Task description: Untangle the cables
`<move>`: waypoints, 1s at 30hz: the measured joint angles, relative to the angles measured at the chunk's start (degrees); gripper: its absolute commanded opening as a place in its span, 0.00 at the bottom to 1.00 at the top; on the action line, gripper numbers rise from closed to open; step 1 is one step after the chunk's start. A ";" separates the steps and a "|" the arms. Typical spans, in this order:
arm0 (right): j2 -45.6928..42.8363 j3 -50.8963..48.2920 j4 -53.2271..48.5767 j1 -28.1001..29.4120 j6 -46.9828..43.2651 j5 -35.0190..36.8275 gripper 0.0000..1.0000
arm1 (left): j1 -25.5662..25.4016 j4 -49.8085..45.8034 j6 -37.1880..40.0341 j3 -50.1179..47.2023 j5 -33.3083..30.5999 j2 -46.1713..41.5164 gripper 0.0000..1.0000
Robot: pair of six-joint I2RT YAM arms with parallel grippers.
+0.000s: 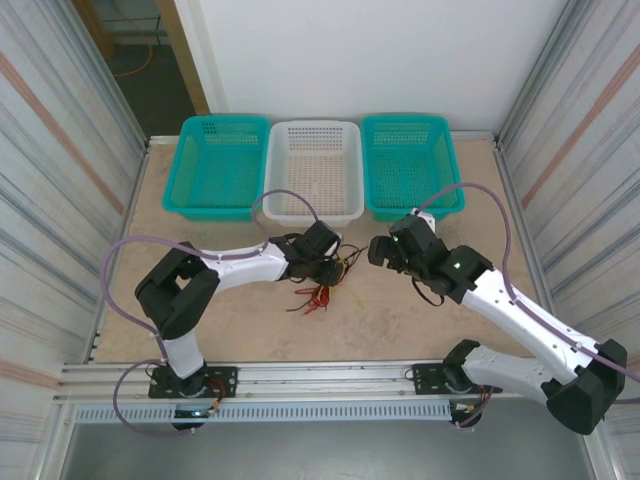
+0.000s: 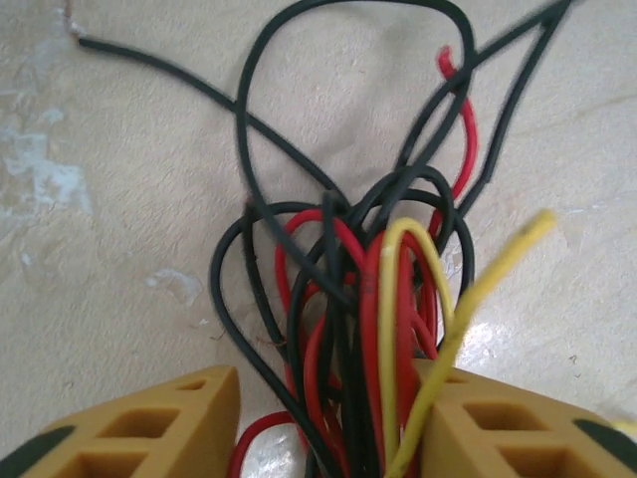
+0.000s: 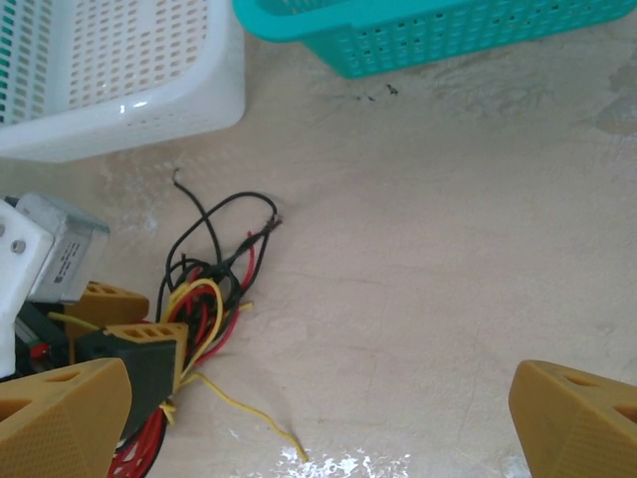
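Three baskets stand in a row along the far edge of the table [image 1: 400,320], touching side to side: a teal basket on the left [image 1: 215,190], a white basket in the middle [image 1: 313,205] and a teal basket on the right [image 1: 410,195]. From above, the perforated floor of each one shows from wall to wall. The cables [image 1: 322,292] lie on the table well short of the baskets, in front of the white one, as a knot of red, black and yellow wire between the two arms. The left gripper [image 2: 328,408] is down over this knot. In its wrist view the two yellow fingers stand a middling way apart and the bundle of red, black and yellow strands runs up between them, filling the gap. A yellow strand lies against the right-hand finger and a red loop curls by the other. I cannot tell whether the strands are pinched or only enclosed. Black loops and a loose black end fan out on the table beyond the fingertips. The right gripper [image 3: 318,393] hangs near the knot on its right, jaws spread wide, with bare table between the fingers and touching no wire
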 measured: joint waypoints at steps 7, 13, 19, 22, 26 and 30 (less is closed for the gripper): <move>-2.34 -1.03 -0.87 -0.50 0.00 -0.26 0.96 | 0.00 0.94 -1.18 1.55 1.70 1.68 0.04; -2.43 -0.50 -1.11 -0.74 -0.02 -2.14 0.95 | 0.28 1.07 -3.08 0.83 0.81 0.15 0.00; -2.01 5.88 0.44 -0.83 -0.44 -9.01 1.00 | 4.15 2.08 -9.35 -6.45 -4.81 -15.85 0.00; -1.46 8.70 3.82 -0.74 -0.22 -12.92 0.98 | 6.62 4.83 -13.94 -9.03 -7.58 -26.58 0.00; 2.01 11.04 8.83 -0.55 0.68 -17.14 0.67 | 8.46 9.44 -19.82 -12.63 -10.01 -36.92 0.00; 6.64 11.26 14.62 0.02 3.21 -21.77 0.49 | 8.66 11.28 -24.13 -16.76 -11.52 -42.36 0.00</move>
